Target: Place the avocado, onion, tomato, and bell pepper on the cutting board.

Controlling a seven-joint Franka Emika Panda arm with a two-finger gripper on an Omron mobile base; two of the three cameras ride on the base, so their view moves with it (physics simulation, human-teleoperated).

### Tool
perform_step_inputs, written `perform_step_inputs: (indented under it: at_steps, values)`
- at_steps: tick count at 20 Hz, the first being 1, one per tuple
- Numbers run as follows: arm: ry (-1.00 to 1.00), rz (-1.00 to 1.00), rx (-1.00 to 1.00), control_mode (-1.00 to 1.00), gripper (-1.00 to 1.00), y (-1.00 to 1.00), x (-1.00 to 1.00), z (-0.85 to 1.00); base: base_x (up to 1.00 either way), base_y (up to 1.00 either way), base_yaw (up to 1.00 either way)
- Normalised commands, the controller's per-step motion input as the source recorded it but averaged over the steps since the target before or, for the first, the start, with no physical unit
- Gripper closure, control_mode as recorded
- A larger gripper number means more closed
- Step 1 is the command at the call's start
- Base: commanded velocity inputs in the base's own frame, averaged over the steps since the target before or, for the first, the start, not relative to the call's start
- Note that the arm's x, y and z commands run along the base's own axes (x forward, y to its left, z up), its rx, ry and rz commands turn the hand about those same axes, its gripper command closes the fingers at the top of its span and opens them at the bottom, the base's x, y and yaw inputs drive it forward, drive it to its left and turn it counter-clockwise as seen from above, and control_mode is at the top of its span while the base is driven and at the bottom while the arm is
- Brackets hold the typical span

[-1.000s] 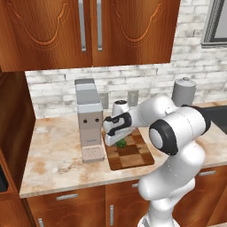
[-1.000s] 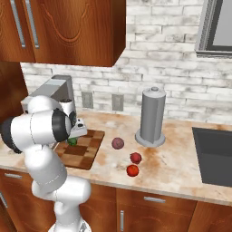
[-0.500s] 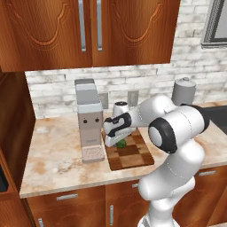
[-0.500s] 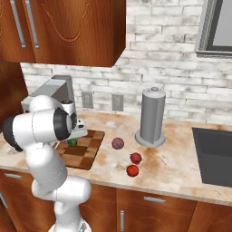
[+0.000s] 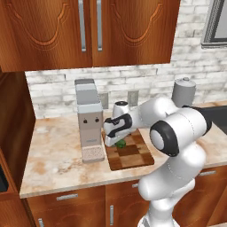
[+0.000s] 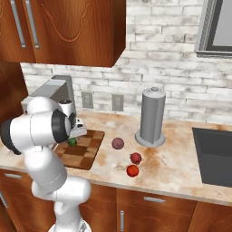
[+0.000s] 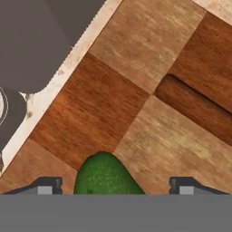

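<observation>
The dark-green avocado (image 5: 120,143) (image 6: 72,142) lies on the checkered wooden cutting board (image 5: 133,153) (image 6: 86,152), near its back left corner. My gripper (image 5: 116,138) (image 6: 72,136) hangs just over it, open. In the hand view the avocado (image 7: 106,176) sits on the board (image 7: 149,90) between the two spread fingertips (image 7: 45,186) of the gripper (image 7: 115,186), with a gap on each side. The purplish onion (image 6: 118,143) rests on the counter right of the board. Two red items (image 6: 135,157) (image 6: 132,171), the tomato and the bell pepper, lie further right; which is which I cannot tell.
A grey coffee machine (image 5: 88,119) (image 6: 50,95) stands close against the board's left edge. A tall grey canister (image 6: 152,118) (image 5: 184,91) stands at the back right, and a sink (image 6: 213,154) is at the far right. Wooden cabinets hang overhead.
The avocado still rests on the board. The arm has hardly moved.
</observation>
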Motion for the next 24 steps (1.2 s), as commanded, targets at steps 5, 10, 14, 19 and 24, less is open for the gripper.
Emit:
perform_step_inputs:
  at_steps: [5,10,14,19,24]
  values:
    - [-0.08,0.00,0.00,-1.00,-1.00,0.00,-0.10,0.18,0.00,0.00,0.00]
    - [-0.09,0.00,0.00,-1.00,-1.00,0.00,-0.07,0.42,0.00,0.00,0.00]
    - [-0.07,-0.01,0.00,-1.00,-1.00,-0.06,-0.15,0.46,0.00,0.00,0.00]
    - [-0.05,-0.07,0.00,-1.00,-1.00,-0.33,-0.45,0.39,0.00,0.00,0.00]
    - [-0.02,-0.25,0.01,-1.00,-1.00,-0.87,-0.65,0.24,0.00,0.00,0.00]
